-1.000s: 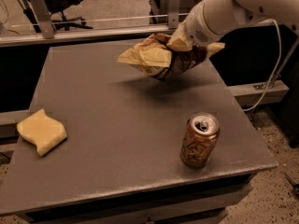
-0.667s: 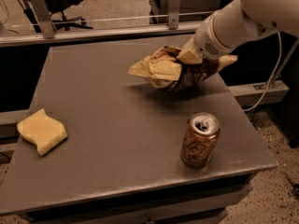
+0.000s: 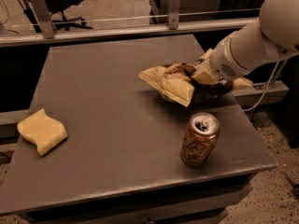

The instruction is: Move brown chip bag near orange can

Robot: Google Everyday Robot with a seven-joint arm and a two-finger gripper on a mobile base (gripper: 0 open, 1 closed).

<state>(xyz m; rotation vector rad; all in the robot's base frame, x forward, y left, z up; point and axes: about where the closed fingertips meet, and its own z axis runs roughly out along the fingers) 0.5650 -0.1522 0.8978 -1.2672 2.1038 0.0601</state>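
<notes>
- Jaws of the gripper are clenched on the crumpled dark-brown foil chip bag with tan-yellow ends. They are mostly buried in its folds, at the right side of the table over its far half.
- Nearest the camera stands the small upright orange-brown drink can with a silver pull-tab top, near the table's front right corner. It is the fixed landmark, so it probably stands free so that the bag can be set down beside it.
- Further left, well apart from both, lies the plain yellow wavy-edged sponge, near the left edge. It has no part in the task.
- The flat grey-brown table bears all of this.
- Behind the can, near but not touching it, the brown chip bag hangs low from the grip with one tan end drooping leftward and a shadow beneath it. It seems to be held clear of the surface so it can travel without dragging.
- The white arm reaches in from the upper right.
- Count: one can, one bag, one sponge, one gripper.
</notes>
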